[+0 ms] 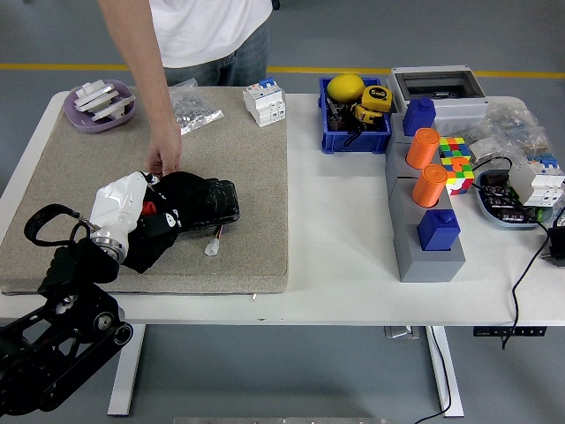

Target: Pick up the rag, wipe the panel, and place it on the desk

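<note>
- biggest worry imo: the panel (199,201) could skid on the mat (256,177) if the left hand (132,208) pushes toward 3 o'clock harder than the person's hand (165,162) is pinning it. that hand only touches the panel's far edge, at about 11 o'clock from its middle
- the little white connector (213,246) on its wire, at 6 o'clock from the panel's right end, looks easy for the rag (163,225) to snag and drag
- the rag is a floppy black cloth, bunched under and around the left hand, draped over the left half of the panel and spilling onto the mat toward 7 o'clock
- the panel is black, flat, kinda glossy, only its right part showing
- left hand is pressed down on the rag; fingers are buried in the cloth, so I honestly can't tell how they're set
- right hand isn't anywhere in the shot
- wiping looks mid-way to me, rag not yet set on the desk (335,265)
</note>
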`<action>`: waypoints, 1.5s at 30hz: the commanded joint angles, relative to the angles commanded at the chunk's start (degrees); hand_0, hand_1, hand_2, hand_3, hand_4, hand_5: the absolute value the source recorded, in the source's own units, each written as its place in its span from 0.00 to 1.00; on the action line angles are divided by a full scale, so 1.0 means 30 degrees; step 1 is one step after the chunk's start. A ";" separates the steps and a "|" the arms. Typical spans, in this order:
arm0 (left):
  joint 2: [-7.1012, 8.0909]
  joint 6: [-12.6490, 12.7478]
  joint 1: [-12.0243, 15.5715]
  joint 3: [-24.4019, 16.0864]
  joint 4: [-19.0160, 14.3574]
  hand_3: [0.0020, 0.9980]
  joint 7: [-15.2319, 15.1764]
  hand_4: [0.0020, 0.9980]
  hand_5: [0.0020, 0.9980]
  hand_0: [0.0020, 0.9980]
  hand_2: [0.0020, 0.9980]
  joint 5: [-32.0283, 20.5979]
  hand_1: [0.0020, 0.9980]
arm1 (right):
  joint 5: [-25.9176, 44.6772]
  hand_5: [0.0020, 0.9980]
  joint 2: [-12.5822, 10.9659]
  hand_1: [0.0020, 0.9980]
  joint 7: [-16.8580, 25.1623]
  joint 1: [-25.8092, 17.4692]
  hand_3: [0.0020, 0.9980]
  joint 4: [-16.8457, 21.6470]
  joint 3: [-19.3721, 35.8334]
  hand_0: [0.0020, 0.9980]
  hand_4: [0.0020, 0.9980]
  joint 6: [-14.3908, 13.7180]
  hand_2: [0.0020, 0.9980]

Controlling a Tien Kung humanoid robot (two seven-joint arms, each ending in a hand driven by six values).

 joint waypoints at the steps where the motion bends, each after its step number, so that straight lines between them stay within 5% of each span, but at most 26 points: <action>1: -0.0027 0.0004 -0.0112 0.0195 0.0001 0.41 0.0000 0.14 0.00 0.21 0.49 -0.0018 0.13 | 0.0068 0.56 -0.0005 0.50 0.0014 0.0010 0.62 0.0000 -0.0076 0.71 1.00 0.0006 0.63; 24: -0.0741 -0.0134 -0.2041 0.3212 0.0374 0.41 0.0000 0.13 0.00 0.21 0.49 -0.0527 0.13 | 0.0314 0.56 -0.0056 0.50 -0.0012 0.0154 0.62 0.0000 -0.0476 0.71 1.00 0.0044 0.63; 45: -0.0145 -0.0116 -0.1087 0.0972 0.1055 0.41 0.0000 0.13 0.00 0.21 0.49 0.0106 0.12 | -0.0193 0.56 -0.0079 0.50 -0.0140 0.0027 0.62 0.0000 0.0234 0.71 1.00 -0.0007 0.63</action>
